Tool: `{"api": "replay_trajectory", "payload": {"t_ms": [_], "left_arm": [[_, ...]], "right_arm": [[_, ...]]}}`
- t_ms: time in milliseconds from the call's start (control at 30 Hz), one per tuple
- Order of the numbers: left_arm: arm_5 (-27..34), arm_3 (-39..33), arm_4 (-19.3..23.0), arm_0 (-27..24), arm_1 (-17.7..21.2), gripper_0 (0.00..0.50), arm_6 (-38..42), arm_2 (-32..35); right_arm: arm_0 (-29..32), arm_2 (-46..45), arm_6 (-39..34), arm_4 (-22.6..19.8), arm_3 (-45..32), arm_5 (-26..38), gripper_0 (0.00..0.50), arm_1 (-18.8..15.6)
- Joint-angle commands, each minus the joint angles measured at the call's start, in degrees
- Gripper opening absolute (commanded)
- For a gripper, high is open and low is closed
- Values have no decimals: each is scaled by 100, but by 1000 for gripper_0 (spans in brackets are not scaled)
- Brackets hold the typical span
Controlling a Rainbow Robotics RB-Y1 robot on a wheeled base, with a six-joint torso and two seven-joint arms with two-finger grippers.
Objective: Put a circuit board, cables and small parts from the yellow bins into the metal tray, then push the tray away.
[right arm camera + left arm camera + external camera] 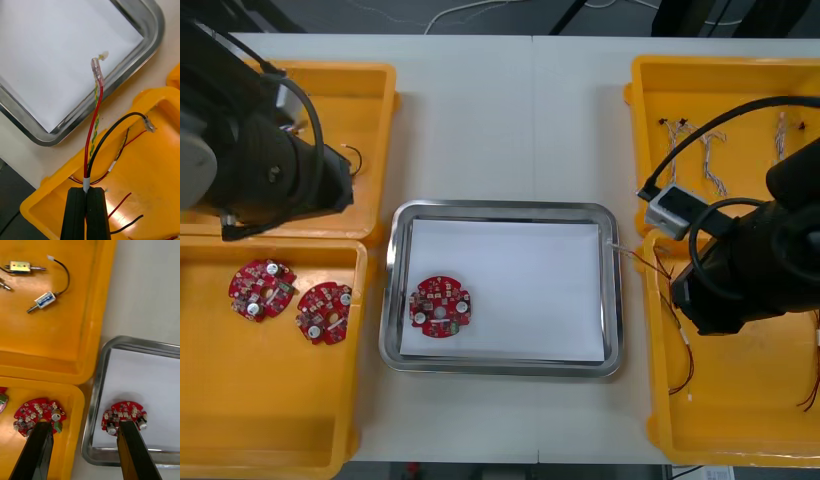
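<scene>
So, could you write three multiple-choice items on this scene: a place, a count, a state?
1. Where in the metal tray does the circuit board lie? A) near its left side B) in its middle C) near its right side
2. How many circuit boards lie in the near left yellow bin? A) one B) two C) four
3. How is the right pincer? A) open B) shut on nothing C) shut on the red and yellow cable
Answers: 1 A, it sits by the tray's left wall; 2 B, two lie side by side; 3 C, the cable rises between its fingers; the left pincer, over the left bins, is open.
</scene>
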Motion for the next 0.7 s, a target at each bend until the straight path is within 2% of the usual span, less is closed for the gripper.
{"api": "replay_trajectory", "payload": {"t_ms": [33,100,167,400,700], "left_arm": [[39,462,-399,66,181,500,-1396,211],[39,690,-698,66,181,500,-1695,220],[25,884,-794,66,181,500,-1862,255],[-485,1666,-821,66,181,500,-2530,580],[-889,2378,-838,66,172,500,-3225,1072]], "right_arm": [[-448,674,726,184,-188,18,0,-85],[-615,1025,955,325,-188,18,0,-76],[-747,1280,1113,430,-188,18,0,-32],[-1292,2238,1676,755,146,-101,0,372],[-1951,3328,1772,984,972,-585,0,953]]}}
